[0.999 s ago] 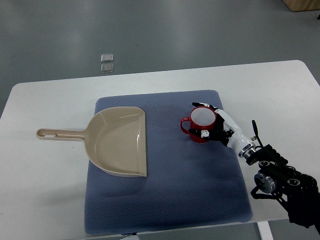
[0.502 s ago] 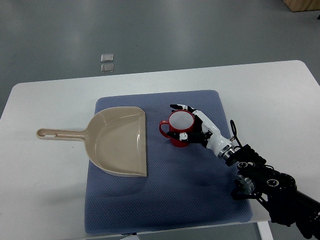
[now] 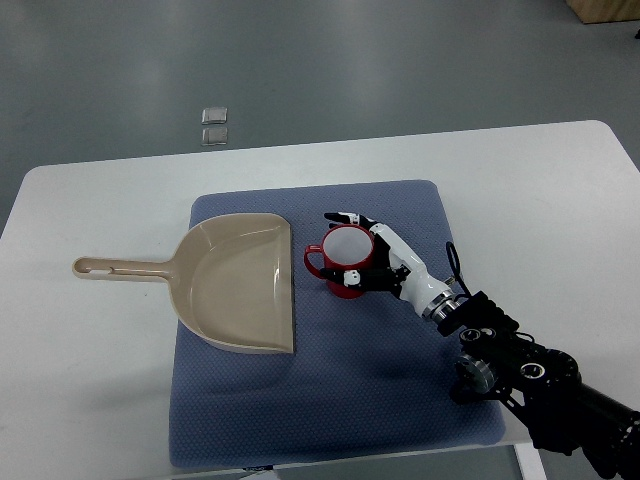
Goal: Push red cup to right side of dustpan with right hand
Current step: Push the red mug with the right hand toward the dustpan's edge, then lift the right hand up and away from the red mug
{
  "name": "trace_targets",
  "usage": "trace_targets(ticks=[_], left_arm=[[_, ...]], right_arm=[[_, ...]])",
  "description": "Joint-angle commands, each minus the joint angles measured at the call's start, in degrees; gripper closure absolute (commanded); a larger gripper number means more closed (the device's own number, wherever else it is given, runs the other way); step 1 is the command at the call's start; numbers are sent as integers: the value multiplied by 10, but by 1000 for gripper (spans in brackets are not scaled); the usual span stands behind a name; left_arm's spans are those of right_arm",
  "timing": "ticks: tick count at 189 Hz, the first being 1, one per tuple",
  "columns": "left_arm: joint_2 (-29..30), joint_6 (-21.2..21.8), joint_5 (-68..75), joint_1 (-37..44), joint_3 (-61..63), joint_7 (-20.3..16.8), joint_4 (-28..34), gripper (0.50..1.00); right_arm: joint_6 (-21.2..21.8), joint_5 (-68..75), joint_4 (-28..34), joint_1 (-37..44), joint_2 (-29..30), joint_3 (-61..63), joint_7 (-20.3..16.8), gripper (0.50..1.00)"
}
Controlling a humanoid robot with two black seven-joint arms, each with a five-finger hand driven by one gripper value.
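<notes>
Black-cased arm linkage (image 3: 530, 375), lower right, nearest the camera: enters from the right edge and reaches diagonally up and left over the mat. Blue textured mat (image 3: 400, 400), laid on the white bench (image 3: 90, 400); it carries both task items, apparently as a sliding surface. Right hand (image 3: 375, 262), white with black joints: cupped against the right flank of the red cup (image 3: 343, 266), thumb at the near wall, fingers (image 3: 345, 216) curving round the far rim. The hold reads as a loose wrap around the cup wall, a bracket for shoving sideways rather than a lifting grip. Red cup: upright, white inside, mouth to the camera, handle (image 3: 312, 262) pointing left toward the dustpan. It stands on the mat just beside the dustpan's open right edge, a narrow strip of mat showing between handle and pan lip. Judged nearly at its goal; little travel appears left before the handle would meet the pan edge, so a further push risks nudging the pan or rotating the cup about its handle. Beige plastic dustpan (image 3: 235, 285): flat on the mat's left part, mouth facing right toward the cup, long handle (image 3: 120, 268) running left onto bare bench. Left hand: not seen. Two small clear square objects (image 3: 214, 124), far side, lying on the grey floor (image 3: 400, 60) beyond the bench, clear of the work.
</notes>
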Motion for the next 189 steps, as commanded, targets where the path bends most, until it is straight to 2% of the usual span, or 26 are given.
trace_targets(ticks=[1, 25, 121, 189], left_arm=[[0, 0, 0, 0, 0, 0, 0, 500], [0, 0, 0, 0, 0, 0, 1, 500], [0, 0, 0, -1, 0, 0, 1, 500], [0, 0, 0, -1, 1, 1, 1, 500]], right_arm=[[-5, 0, 7, 0, 0, -14, 0, 597], [-23, 0, 21, 1, 0, -31, 0, 597], [-49, -12, 33, 2, 0, -62, -3, 597], [-43, 3, 35, 10, 0, -59, -10, 572]])
